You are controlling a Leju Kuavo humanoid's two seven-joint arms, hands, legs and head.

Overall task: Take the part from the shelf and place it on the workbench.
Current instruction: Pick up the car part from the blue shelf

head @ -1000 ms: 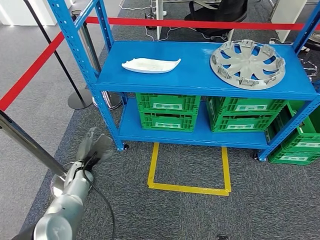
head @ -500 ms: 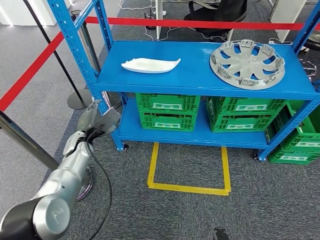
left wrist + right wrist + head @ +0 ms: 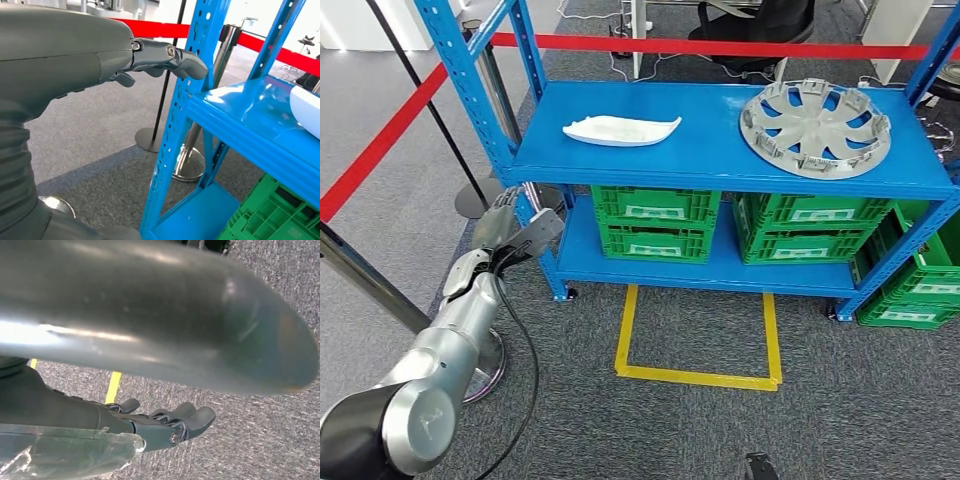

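Observation:
A white, boat-shaped part (image 3: 620, 130) lies on the left half of the blue shelf's top board (image 3: 705, 150). A grey wheel cover (image 3: 814, 127) lies on the right half. My left hand (image 3: 512, 230) is raised beside the shelf's front left post, below the top board, fingers spread and holding nothing. In the left wrist view the same hand (image 3: 94, 55) reaches toward the blue post (image 3: 177, 120), with an end of the white part (image 3: 305, 107) at the picture's edge. My right hand (image 3: 166, 425) hangs over the carpet, fingers stretched out and empty.
Green crates (image 3: 656, 222) fill the lower shelf, and more crates (image 3: 916, 290) stand on the floor at the right. Red barrier tape (image 3: 380, 145) runs between stanchions (image 3: 478, 195) on the left. A yellow tape square (image 3: 697, 340) marks the carpet before the shelf.
My left arm has lifted and reached forward, bringing the hand from low over the carpet up to the shelf's front left post. The parts on the shelf have not moved.

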